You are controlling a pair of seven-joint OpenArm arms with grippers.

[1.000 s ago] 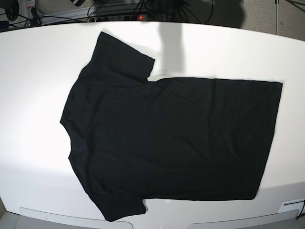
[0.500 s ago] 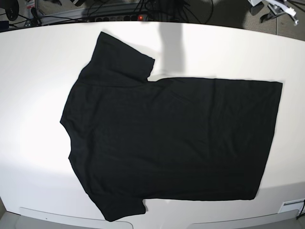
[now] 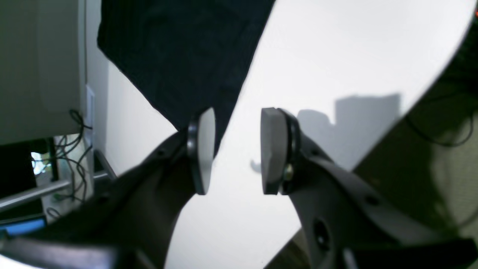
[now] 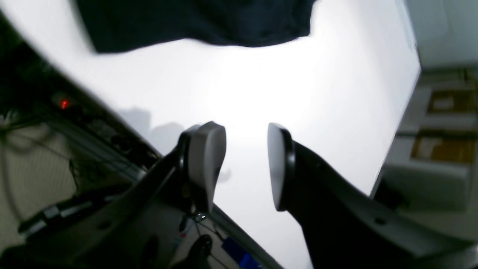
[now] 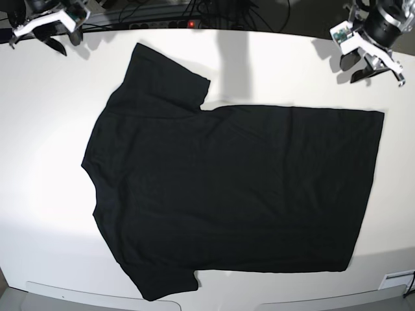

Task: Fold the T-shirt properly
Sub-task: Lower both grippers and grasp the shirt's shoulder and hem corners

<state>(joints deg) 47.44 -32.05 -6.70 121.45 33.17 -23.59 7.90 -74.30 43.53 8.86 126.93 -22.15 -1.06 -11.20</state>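
The black T-shirt (image 5: 227, 188) lies spread flat, plain side up, on the white table (image 5: 39, 129), with its sleeves to the left and its hem to the right. My left gripper (image 5: 353, 68) hangs open and empty above the table's far right corner, just beyond the hem corner. In the left wrist view the left gripper (image 3: 239, 119) is open, with the shirt's corner (image 3: 179, 56) ahead of it. My right gripper (image 5: 65, 40) is open and empty over the far left corner. In the right wrist view the right gripper (image 4: 242, 134) is open, with the sleeve (image 4: 194, 18) ahead.
A power strip with a red light (image 5: 192, 24) and cables lie behind the table's far edge. A grey rail (image 5: 97, 295) runs along the front edge. Cardboard boxes (image 4: 444, 145) stand beyond the table's side.
Both grippers have come into the base view: the left one moved down from the top right corner, the right one appeared at the top left. The T-shirt has not moved.
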